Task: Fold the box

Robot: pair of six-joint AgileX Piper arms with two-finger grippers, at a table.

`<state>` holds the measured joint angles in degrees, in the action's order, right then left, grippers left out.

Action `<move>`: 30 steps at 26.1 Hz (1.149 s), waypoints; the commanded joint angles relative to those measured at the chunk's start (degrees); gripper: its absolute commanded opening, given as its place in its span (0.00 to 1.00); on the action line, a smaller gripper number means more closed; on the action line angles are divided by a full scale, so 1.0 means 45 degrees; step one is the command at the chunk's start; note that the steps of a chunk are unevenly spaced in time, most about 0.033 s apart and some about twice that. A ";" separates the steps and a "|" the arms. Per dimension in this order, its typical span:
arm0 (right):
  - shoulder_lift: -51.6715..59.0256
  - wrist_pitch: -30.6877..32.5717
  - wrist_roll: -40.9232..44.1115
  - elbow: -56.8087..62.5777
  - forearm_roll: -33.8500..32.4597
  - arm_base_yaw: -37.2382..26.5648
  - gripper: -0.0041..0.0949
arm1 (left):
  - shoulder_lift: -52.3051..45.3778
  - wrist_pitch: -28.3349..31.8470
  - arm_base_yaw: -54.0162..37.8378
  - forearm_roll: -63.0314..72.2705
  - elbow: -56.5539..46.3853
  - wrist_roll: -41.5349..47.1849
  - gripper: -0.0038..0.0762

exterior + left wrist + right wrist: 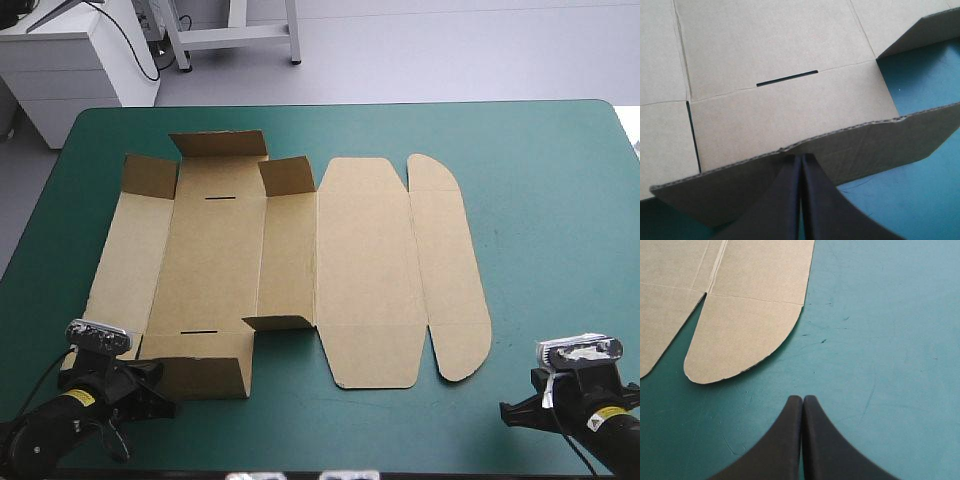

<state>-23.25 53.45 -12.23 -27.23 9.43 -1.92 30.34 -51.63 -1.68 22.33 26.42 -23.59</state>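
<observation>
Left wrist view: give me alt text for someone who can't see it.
The left gripper, shut, reaches the edge of a raised flap of the brown box. Beyond lies flat board with a narrow slot; teal-green cover shows beside.

The box (290, 270) lies spread on the surface (540, 200). Its raised near flap (850, 150) stands just ahead of my left hand (801, 160), close against it. My right hand (802, 400) sits apart from the box, the outermost flap (740, 340) ahead and leftward.
</observation>
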 commanded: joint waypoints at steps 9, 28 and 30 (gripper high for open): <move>-0.0069 -0.0541 -0.0069 -0.0311 0.0100 0.0020 0.02 | 0.0066 0.0562 0.0004 0.0391 0.0341 -0.0072 0.04; -0.0069 -0.0541 -0.0040 -0.0311 0.0100 0.0020 0.02 | 0.3408 -0.2447 0.0004 0.0342 0.7472 0.1108 0.04; -0.0069 -0.0541 -0.0040 -0.0311 0.0100 0.0020 0.02 | 0.4098 -0.2169 0.0004 0.0282 0.7624 0.1009 0.04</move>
<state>-23.25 53.62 -12.23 -27.23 9.43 -1.92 44.93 -65.39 -1.68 22.33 58.16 -19.26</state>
